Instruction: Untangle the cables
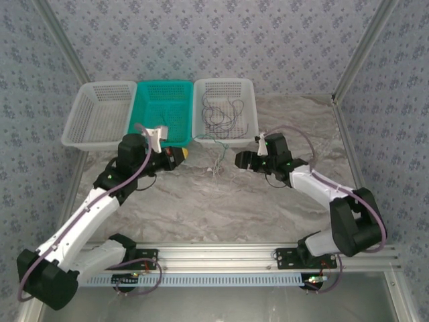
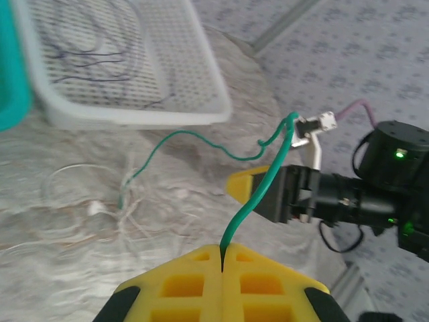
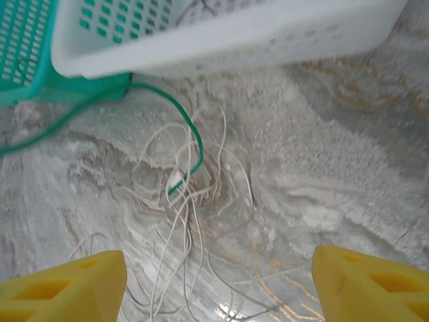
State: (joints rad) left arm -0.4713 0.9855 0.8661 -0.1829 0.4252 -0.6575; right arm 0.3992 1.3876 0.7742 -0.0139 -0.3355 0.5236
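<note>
- The left gripper (image 2: 221,253), its yellow fingers pressed together, pinches one end of the green cable (image 2: 258,184).
- From that pinch the green cable runs up toward 1 o'clock. It hooks over, trails back toward 9 o'clock, then dips into the white cables (image 2: 117,211).
- The white cables lie as a loose tangle on the marble table (image 1: 221,208), at 6 o'clock of the right white basket (image 1: 244,137).
- Dark grey cables (image 1: 218,114) lie inside that basket.
- The right gripper (image 3: 218,285) hangs over the tangle, fingers spread wide.

A left white basket (image 1: 98,114), teal basket (image 1: 164,100) and right white basket (image 1: 224,86) are set along the top edge of the worktop (image 1: 234,208); cables (image 1: 216,168) are tangled just below.
</note>
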